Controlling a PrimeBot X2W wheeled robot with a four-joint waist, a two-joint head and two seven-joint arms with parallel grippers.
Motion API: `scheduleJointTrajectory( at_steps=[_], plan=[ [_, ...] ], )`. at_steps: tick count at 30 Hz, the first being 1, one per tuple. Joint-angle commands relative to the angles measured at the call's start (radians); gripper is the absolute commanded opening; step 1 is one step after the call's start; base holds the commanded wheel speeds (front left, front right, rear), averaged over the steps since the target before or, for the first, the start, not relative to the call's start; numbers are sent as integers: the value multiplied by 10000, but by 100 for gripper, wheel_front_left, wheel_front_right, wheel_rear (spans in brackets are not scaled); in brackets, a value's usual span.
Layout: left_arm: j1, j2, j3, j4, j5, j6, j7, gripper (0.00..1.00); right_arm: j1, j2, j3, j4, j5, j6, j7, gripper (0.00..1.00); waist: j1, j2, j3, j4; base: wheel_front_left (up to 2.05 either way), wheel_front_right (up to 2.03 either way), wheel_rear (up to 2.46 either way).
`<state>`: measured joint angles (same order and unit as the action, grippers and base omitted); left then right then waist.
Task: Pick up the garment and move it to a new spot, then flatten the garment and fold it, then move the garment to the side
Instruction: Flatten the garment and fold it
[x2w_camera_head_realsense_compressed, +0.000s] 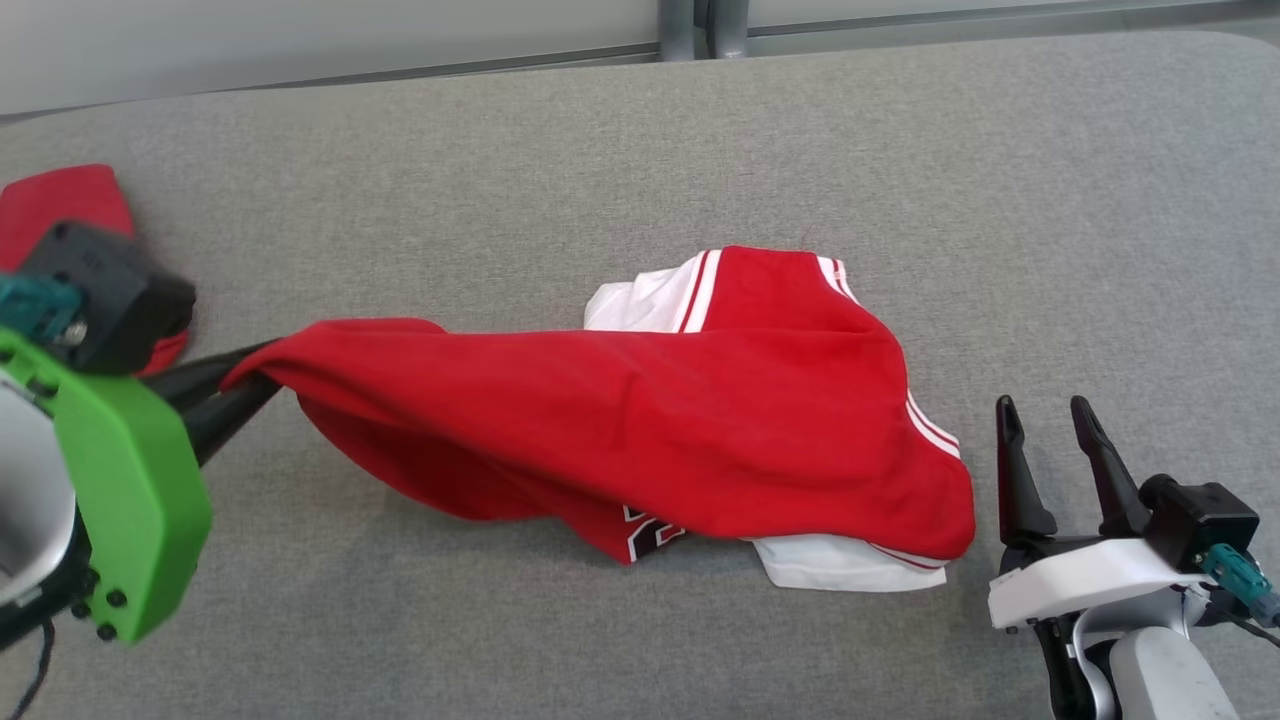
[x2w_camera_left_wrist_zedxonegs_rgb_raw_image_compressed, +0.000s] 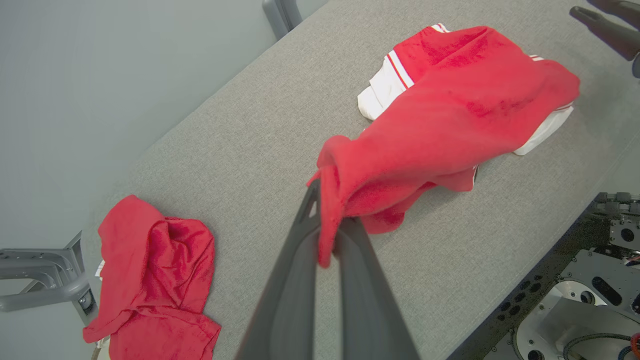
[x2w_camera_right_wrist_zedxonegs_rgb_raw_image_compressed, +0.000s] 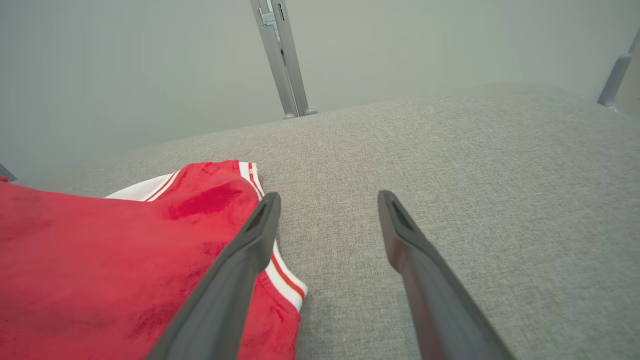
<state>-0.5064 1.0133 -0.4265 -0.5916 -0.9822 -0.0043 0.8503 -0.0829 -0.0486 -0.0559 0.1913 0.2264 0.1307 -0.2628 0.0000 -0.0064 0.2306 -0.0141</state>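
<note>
1. The garment (x2w_camera_head_realsense_compressed: 640, 420), a red sports piece with white side panels and red-and-white striped trim, lies bunched on the middle of the grey fabric-covered table (x2w_camera_head_realsense_compressed: 600, 120). Most of it rests on the table, and one end is drawn out and raised toward the table's left side.
2. The left gripper (x2w_camera_left_wrist_zedxonegs_rgb_raw_image_compressed: 327, 225) is clamped on that drawn-out end over the table's left part, with a fold of red cloth pinched between its two dark fingers.
3. The right gripper (x2w_camera_head_realsense_compressed: 1045, 410) hovers over the table's near right, jaws spread and empty. It is just beside the striped trim (one finger overlaps the cloth in the right wrist view; I cannot tell whether they touch).
4. Handling, as a judgement: the cloth looks light, soft and limp. Held at one point it will probably rope up and drag across the table rather than lift flat, and a thin pinch of such knit may slip.
5. The trim edges look thicker, so they should give a surer hold. Two spread corners would help the flattening.
6. A second crumpled red cloth (x2w_camera_left_wrist_zedxonegs_rgb_raw_image_compressed: 155, 270) sits at the table's far left, well apart from the garment (best kept apart).
</note>
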Motion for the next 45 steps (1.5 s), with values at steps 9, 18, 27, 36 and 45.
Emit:
scheduleJointTrajectory(
  at_steps=[9,18,27,36,45],
  plan=[
    [-3792,-865,-1629,2650,1093,-970,2860,0,-33,-28,420,205,495,1,-32,100,0,64,-63,-849,0,0,0],
    [-2649,-1583,-2165,5998,1012,-910,1767,2,227,-33,628,246,628,1,-31,100,0,64,-58,-1573,0,0,0],
    [-446,-1858,-1666,7038,798,-149,-869,100,426,-28,409,165,402,1,-31,100,0,64,78,-1502,0,0,0],
    [1959,-2221,-1043,6823,1296,1238,-4157,100,589,-32,234,93,186,1,-31,100,0,64,54,-969,0,0,0],
    [3384,-4594,-1819,4378,435,1210,-5417,100,385,-33,106,-1,-228,1,-31,100,0,64,257,-281,0,0,0]
  ],
)
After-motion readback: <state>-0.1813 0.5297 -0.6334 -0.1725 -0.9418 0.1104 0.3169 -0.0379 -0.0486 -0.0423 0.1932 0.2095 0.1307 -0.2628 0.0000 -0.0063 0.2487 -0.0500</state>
